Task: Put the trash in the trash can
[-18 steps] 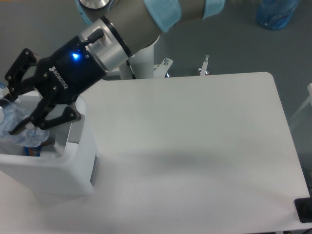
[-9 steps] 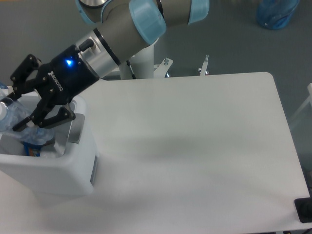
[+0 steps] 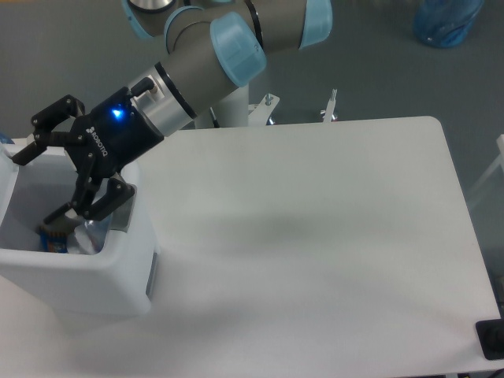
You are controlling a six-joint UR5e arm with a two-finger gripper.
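The gripper hangs over the open mouth of the trash can with its two black fingers spread wide apart and nothing between them. One finger reaches out above the can's far rim; the other points down into the can near its right wall. A blue light glows on the gripper's black body.

A second ago the fingers were spread around a crushed bluish bottle held at the can's mouth, and half a second ago the bottle was still visible between them, up near the rim. Now the bottle has left the fingers and no longer shows at rim height. The gripper itself has shifted a little to the right and its wrist has turned, so the upper finger sits slightly lower in the view than before.

The trash can is a white rectangular bin standing at the left end of the white table, its left side cut off by the picture's edge. A grey panel shows on its right side. Deep inside, against the near right corner, lies a bluish, pale heap beside a separate dark blue item with a small yellowish-brown mark; the heap looks like the dropped bottle, though its shape is too hidden by the lower finger and the wall to make out fully. I cannot make out a paper wad inside.
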